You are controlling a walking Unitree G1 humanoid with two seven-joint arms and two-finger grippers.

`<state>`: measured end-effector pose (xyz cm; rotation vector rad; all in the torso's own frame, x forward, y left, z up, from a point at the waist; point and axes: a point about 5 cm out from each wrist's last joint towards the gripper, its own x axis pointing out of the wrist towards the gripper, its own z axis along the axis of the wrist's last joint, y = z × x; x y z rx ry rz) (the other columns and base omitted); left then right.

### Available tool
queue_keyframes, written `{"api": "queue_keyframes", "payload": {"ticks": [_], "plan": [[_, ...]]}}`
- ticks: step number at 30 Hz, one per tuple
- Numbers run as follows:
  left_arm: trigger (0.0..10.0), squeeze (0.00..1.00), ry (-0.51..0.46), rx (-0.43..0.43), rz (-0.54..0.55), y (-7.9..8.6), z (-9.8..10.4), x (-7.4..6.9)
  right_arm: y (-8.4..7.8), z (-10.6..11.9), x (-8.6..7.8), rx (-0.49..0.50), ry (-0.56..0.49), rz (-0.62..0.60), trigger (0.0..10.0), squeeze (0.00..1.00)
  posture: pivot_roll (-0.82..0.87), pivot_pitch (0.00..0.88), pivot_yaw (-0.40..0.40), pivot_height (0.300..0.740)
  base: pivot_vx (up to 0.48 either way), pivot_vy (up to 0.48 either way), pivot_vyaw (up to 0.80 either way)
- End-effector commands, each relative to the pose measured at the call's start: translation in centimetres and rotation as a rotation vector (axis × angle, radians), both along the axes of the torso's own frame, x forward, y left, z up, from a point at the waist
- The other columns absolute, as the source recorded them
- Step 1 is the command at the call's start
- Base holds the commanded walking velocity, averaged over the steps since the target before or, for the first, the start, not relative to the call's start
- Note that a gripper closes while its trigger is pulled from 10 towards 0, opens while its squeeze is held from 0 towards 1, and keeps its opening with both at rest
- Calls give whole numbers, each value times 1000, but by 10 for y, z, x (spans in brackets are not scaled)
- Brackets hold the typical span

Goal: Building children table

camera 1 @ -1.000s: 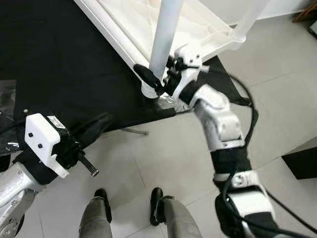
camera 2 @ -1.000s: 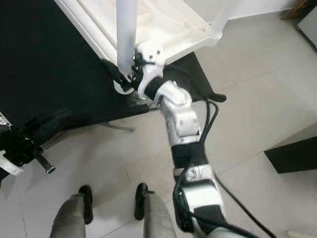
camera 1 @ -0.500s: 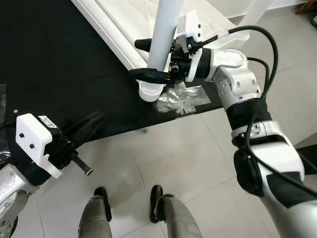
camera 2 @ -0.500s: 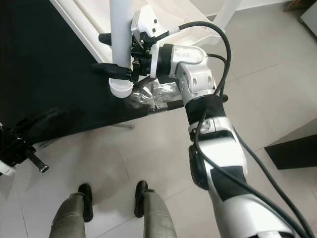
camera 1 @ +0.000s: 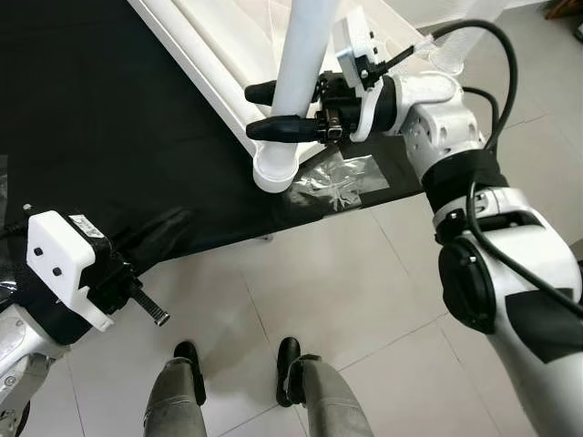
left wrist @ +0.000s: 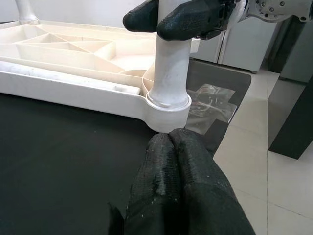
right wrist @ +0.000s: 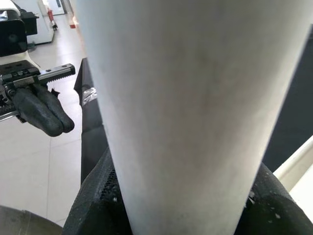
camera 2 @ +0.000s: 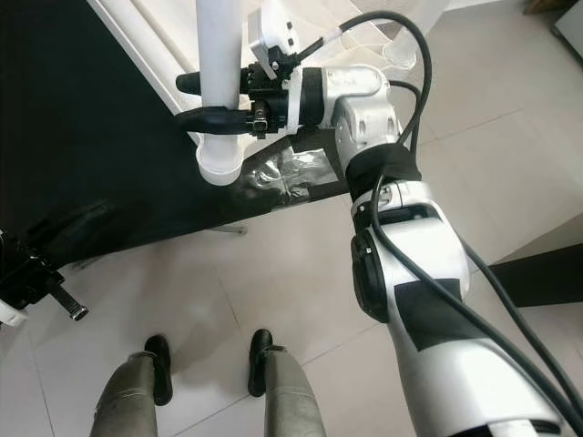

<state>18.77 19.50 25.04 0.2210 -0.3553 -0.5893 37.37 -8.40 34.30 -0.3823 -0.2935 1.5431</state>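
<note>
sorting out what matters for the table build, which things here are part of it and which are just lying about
Part of the job:
- white table leg, standing in its corner socket
- upturned white tabletop
- right gripper, fingers on either side of the leg
- left gripper, closed, held low and apart from the leg

Lying about:
- clear plastic wrap on the black mat

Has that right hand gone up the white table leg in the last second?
Yes. The right hand was down by the socket at the foot of the white leg; now it grips the leg higher up, well above the socket.
</note>
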Motion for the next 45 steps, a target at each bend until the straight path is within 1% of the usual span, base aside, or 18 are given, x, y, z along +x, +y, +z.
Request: {"api": "queue_keyframes", "payload": {"ticks": [1,5,8,9,12,13,14,16,20,21,22,23,26,27,28,35,39,45], "plan": [[10000,0,7,7,-21,-3,0,-5,-1,-10,3,-27,27,-30,0,0,133,437,-169,740,0,0,0],[10000,0,8,6,-21,-3,0,-6,-3,-23,13,-31,24,-199,0,0,125,443,-186,740,0,0,0],[10000,0,11,4,-17,-2,0,-7,6,-80,27,34,178,-651,0,0,118,450,-168,740,0,0,0],[10000,0,14,2,-17,-1,0,-6,18,-102,19,64,238,-734,0,0,112,454,-165,740,0,0,0],[10000,0,17,0,-20,-1,-1,-4,39,-119,2,113,315,-764,0,0,100,452,-150,740,0,0,0],[10000,0,19,-6,-30,-2,-2,-3,64,-122,-13,183,359,-750,0,0,98,437,-143,740,0,0,0],[10000,0,19,-6,-30,-2,-2,-3,64,-122,-13,183,359,-750,0,0,98,437,-143,740,0,0,0],[10000,0,19,-13,-48,-6,-5,1,105,-104,-17,282,362,-672,0,0,115,408,-147,740,0,0,0],[10000,0,-1,-13,-48,-8,-2,4,139,-76,-13,351,330,-606,0,0,130,391,-160,740,0,0,0],[10000,0,-9,-9,-43,-7,-1,4,149,-67,-13,370,322,-596,4392,0,136,386,-165,740,0,0,0],[10000,0,-15,-8,-35,-6,0,3,154,-60,-14,390,331,-605,10000,0,140,383,-170,740,0,0,0],[10000,0,-17,-7,-30,-5,0,3,156,-58,-15,402,340,-615,10000,0,139,380,-171,740,0,0,0],[10000,0,-19,-5,-22,-5,0,3,155,-52,-18,471,373,-587,10000,0,135,378,-170,740,0,0,0],[10000,0,-19,-6,-20,-5,0,4,151,-51,-23,509,385,-550,10000,941,125,379,-169,740,0,0,0],[10000,0,-20,-9,-16,-5,-1,5,146,-51,-28,536,397,-510,10000,1000,125,379,-169,740,0,0,0],[10000,0,-18,-8,36,-3,-5,12,116,-66,-54,594,399,-349,10000,1000,91,378,-161,740,0,0,0],[10000,0,-20,9,176,11,-7,25,84,-85,-71,539,354,-249,10000,1000,76,373,-153,740,0,0,0],[10000,0,-2,8,384,29,-12,41,40,-105,-73,478,289,-425,10000,988,55,358,-140,740,0,0,0]]}}
